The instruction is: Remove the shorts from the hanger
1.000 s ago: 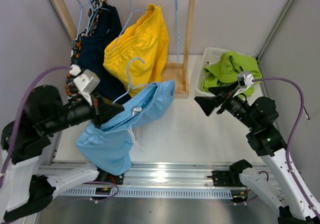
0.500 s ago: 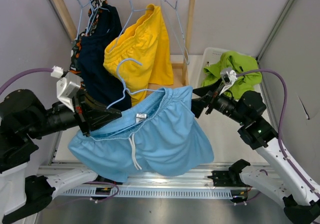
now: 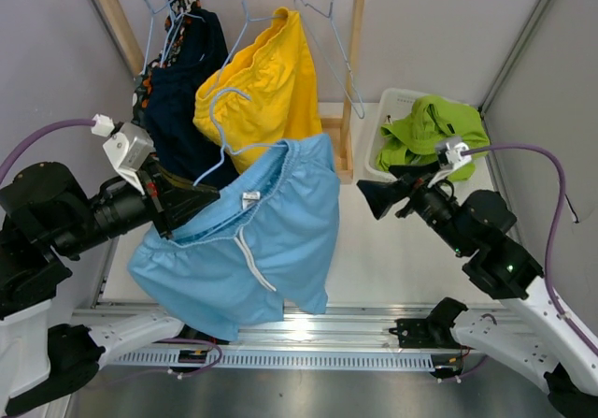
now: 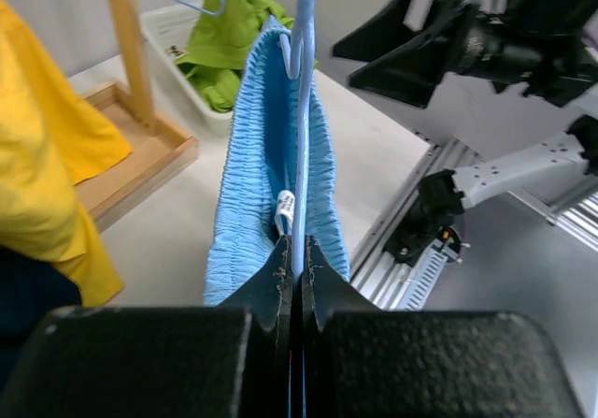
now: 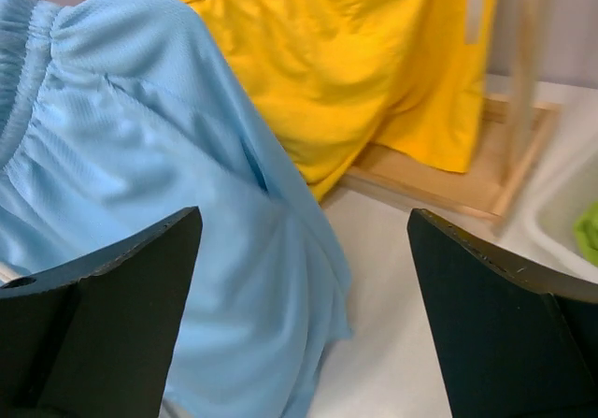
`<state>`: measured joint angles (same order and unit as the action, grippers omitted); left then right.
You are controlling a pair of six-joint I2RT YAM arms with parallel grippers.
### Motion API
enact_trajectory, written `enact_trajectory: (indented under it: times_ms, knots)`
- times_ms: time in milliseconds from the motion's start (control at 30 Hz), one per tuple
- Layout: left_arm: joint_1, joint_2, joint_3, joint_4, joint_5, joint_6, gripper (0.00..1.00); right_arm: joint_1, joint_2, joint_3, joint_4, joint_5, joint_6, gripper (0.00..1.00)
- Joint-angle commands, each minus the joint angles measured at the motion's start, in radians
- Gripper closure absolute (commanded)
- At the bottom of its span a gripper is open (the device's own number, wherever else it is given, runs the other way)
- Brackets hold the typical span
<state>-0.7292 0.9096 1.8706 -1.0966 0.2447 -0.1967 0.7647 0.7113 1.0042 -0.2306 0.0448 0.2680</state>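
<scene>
Left hand [image 4: 295, 250] pinched tight on the wire of the light blue hanger [image 3: 224, 133], right at the waistband of the light blue shorts [image 3: 252, 250]; in the left wrist view the wire runs straight down between the closed fingers. The shorts are on the hanger, off the wooden rack [image 3: 353, 63] and just in front of it, held up over the counter [image 3: 374, 250], waistband high and legs drooping toward the near edge. A white tag and a drawstring show at the waistband. Hanger hook is free of the rack's top rail, lying against the yellow shorts [image 3: 266, 81], which hang on the rack. Left of those on the rack: dark navy shorts [image 3: 192, 91]. Floral-print shorts [image 3: 140, 109] show at their left edge. One bare wire hanger [image 3: 332, 44] swings tilted at the rack's right end. Right of the rack a white basket [image 3: 382, 137] holds the lime green shorts [image 3: 430, 128]. Right hand [image 3: 374, 196] spread wide, gripping nothing, in front of the rack's right post, just clear of the blue shorts' right edge.
</scene>
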Motion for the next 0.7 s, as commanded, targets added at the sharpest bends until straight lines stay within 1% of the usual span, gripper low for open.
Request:
enact_trajectory:
  times_ms: [0,100,200,233,467,500,667]
  knots:
    - [-0.004,0.012,0.064,0.046,-0.111,0.026,1.00,0.005,-0.052,0.031,-0.067,0.236,-0.036,0.01]
    - [-0.004,0.029,0.065,0.052,-0.094,0.025,1.00,0.005,-0.076,0.019,-0.058,0.227,-0.042,0.00]
    - [-0.006,0.034,0.056,0.067,-0.075,0.023,1.00,0.005,-0.072,-0.006,0.003,0.155,-0.035,0.01]
    - [-0.004,0.034,0.052,0.073,-0.068,0.022,1.00,0.007,-0.064,-0.021,0.022,0.098,-0.030,0.00]
    - [-0.004,0.038,0.055,0.101,-0.016,0.010,1.00,0.005,0.059,-0.061,0.210,-0.084,-0.004,0.01]
    - [-0.004,0.041,0.064,0.107,-0.002,0.003,1.00,0.005,0.091,-0.062,0.258,-0.094,0.000,0.01]
    - [-0.004,0.052,0.090,0.132,0.071,-0.020,1.00,0.005,0.184,-0.059,0.362,-0.144,0.004,0.00]
